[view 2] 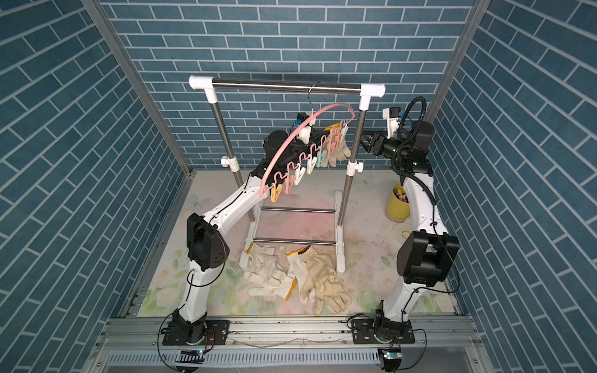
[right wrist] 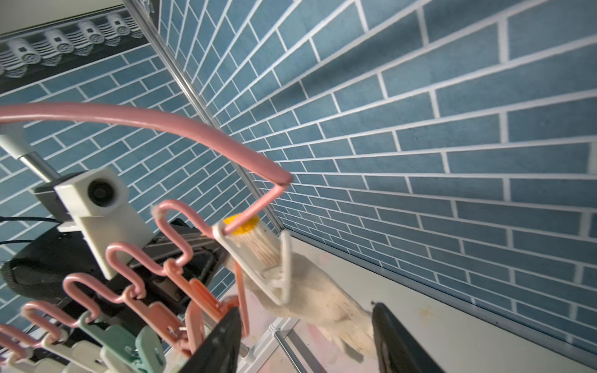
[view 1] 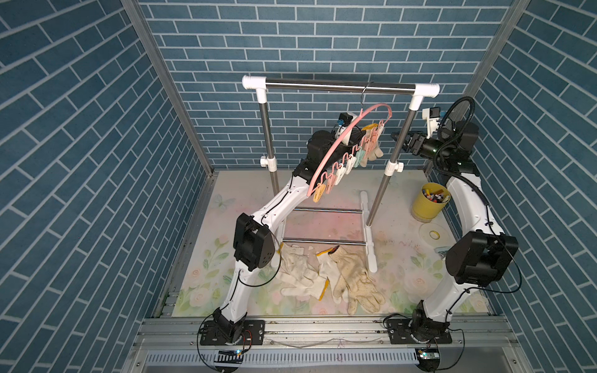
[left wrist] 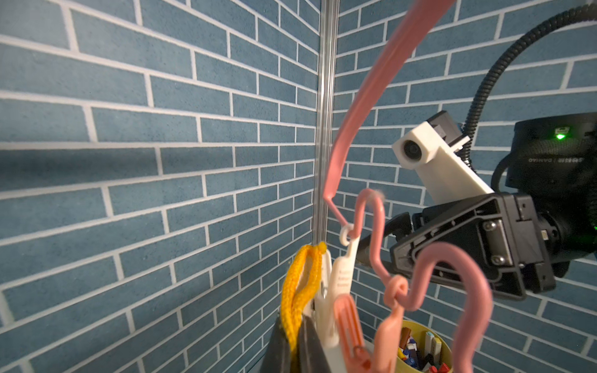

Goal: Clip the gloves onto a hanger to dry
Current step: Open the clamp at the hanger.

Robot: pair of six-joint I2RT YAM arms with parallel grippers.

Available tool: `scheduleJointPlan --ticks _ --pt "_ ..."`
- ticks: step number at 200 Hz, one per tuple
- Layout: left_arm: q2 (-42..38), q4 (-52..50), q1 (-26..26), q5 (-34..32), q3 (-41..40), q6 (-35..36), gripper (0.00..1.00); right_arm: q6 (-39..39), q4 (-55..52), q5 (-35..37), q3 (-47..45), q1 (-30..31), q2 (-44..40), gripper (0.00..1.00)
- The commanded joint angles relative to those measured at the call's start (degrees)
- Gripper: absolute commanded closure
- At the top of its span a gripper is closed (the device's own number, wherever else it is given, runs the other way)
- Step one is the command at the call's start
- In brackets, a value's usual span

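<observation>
- top views: the hanger (view 1: 327,151) hangs by its hook from the rack (view 1: 339,86), tilted, its clips in a row below the arc.
- one glove (view 1: 371,153) is held up by the left hand beside the end clip nearest the right post. the other gloves (view 1: 326,274) lie in a loose heap on the desk (view 1: 403,258), near the rack's foot.
- the left arm (view 1: 277,200) reaches up behind the hanger, and its tip is lost among the clips. the right hand (view 1: 400,141) is raised by the right post with its jaws apart, near the held glove but holding nothing.
- left wrist view: the left hand (left wrist: 295,326) is closed on the yellow cuff of the held glove (left wrist: 302,284). the white clip (left wrist: 337,290) sits right against that cuff. whether the clip bites i cannot tell from here.
- right wrist view: the right hand (right wrist: 303,310) is wide open and empty. beyond it the clip (right wrist: 255,255) hangs beside the cuff, and the held glove (right wrist: 323,290) droops below the hanger (right wrist: 161,119).
- step, as i judge it: the first glove is not clipped on yet, with the left hand holding it up and the right hand still to work the clip. the heap on the desk is untouched.
- next move, as i judge it: keep the left hand closed on the cuff and bring the right hand to the white end clip to open it for the glove. once that glove is clipped, go down for a glove from the heap and bring its cuff to the peach clip beside the white one.
</observation>
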Motion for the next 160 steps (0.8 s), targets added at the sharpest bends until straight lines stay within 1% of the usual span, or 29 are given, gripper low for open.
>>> scheduleJointPlan --ticks 1,19,24,35,54,122,160 --pt "0.8 2.5 0.1 0.7 2.1 -0.3 1.00 -4.6 -5.2 -2.9 3.7 1.2 1.8 0.35" --pt "1.1 2.6 0.1 0.7 2.4 -0.4 1.00 -5.5 -6.6 -2.7 5.0 1.6 2.5 0.34" --pt "1.1 2.6 0.1 0.8 2.5 -0.4 1.00 -5.6 -6.7 -2.6 5.2 1.6 2.7 0.32" --pt "1.2 2.8 0.1 0.8 2.7 -0.6 1.00 -5.8 -7.1 -2.0 5.5 1.7 3.0 0.31" --pt "1.3 3.2 0.1 0.9 2.9 -0.9 1.00 -6.3 -7.3 -0.8 5.6 1.7 3.0 0.30" --pt "3.3 5.7 -0.2 2.5 4.4 -2.9 1.00 -6.1 -7.3 -1.0 7.0 1.7 3.9 0.30" --pt "4.5 6.4 -1.1 3.0 5.0 -3.6 1.00 -6.0 -8.0 -1.1 9.0 1.8 4.9 0.34"
